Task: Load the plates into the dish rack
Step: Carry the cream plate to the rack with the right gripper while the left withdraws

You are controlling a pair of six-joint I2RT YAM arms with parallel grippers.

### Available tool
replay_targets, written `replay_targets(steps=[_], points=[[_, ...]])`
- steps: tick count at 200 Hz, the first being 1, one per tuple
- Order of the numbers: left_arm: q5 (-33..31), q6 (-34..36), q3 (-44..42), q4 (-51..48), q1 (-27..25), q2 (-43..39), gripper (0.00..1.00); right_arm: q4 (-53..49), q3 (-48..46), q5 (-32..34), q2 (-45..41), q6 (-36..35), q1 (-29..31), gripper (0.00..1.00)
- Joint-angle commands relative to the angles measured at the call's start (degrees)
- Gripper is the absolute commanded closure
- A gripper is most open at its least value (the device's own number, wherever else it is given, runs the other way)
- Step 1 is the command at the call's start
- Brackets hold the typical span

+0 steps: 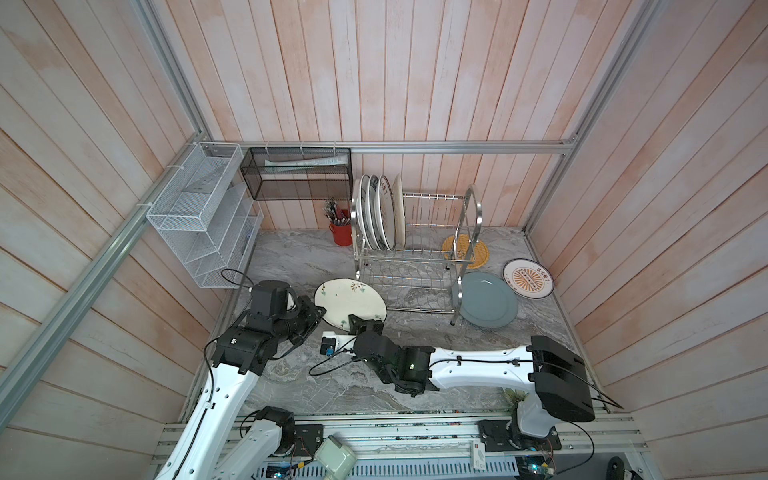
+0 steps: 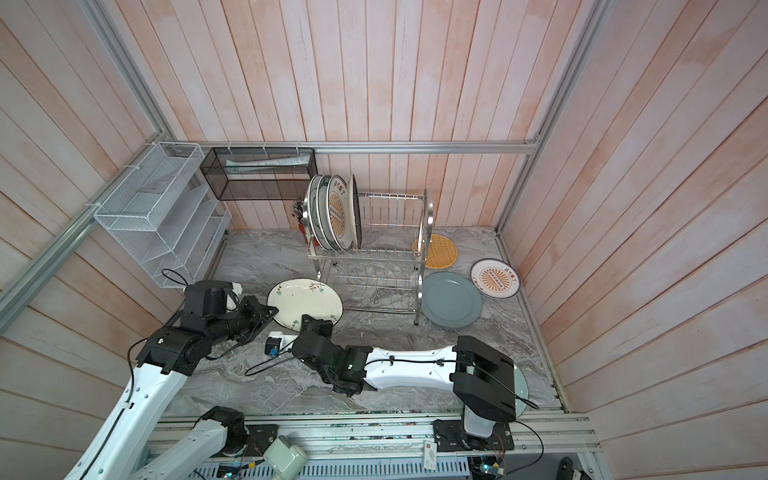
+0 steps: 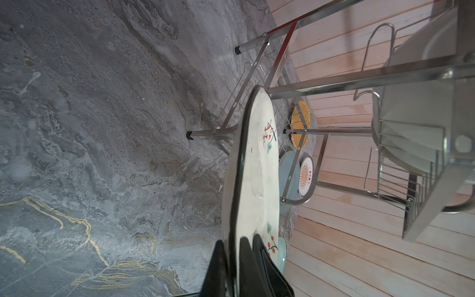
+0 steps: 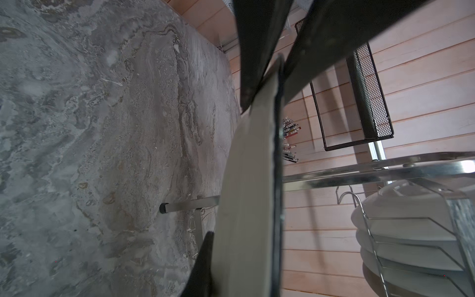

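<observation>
Here we hold the cream floral plate [image 1: 347, 301] tilted, clear of the tabletop [image 1: 291, 257], before the dish rack [image 1: 415, 259]; our left jaws clamp its left rim, our right jaws pinch its near rim.

Soft even light, bowed edges, blurred close foreground.

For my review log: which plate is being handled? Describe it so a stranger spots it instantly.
Find the steel dish rack on the marble counter. In front of its left end, the left end effector and right end effector hold a cream plate. Only it has red-berry sprigs.
</observation>
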Motion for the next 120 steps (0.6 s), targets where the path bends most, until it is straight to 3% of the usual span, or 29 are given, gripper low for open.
replay_targets(steps=[1,9,19,50,77,120], points=[[4.0,7.7,1.2,7.8,-0.5,-1.4,1.00,1.4,-0.8,-2.4,-4.3,5.3,-0.8,1.00],[4.3,8.4,1.1,8.0,-0.5,-1.2,0.94,1.4,-1.0,-2.4,-5.3,6.5,-0.8,1.00],[5.1,9.6,1.0,8.7,-0.5,-1.1,0.77,1.6,-1.2,-2.3,-6.7,7.8,-0.9,1.00],[5.2,13.4,2.3,9.1,-0.4,-1.2,0.01,0.4,-2.3,-2.3,-11.1,10.6,-0.9,1.00],[6.4,16.7,3.5,10.8,0.1,-3.3,0.00,-2.8,-3.9,-6.9,-17.3,17.7,-0.8,1.00],[6.6,22.2,-0.6,19.0,0.2,-13.6,0.00,-2.3,-4.9,-12.1,-26.9,28.7,-0.6,1.00]])
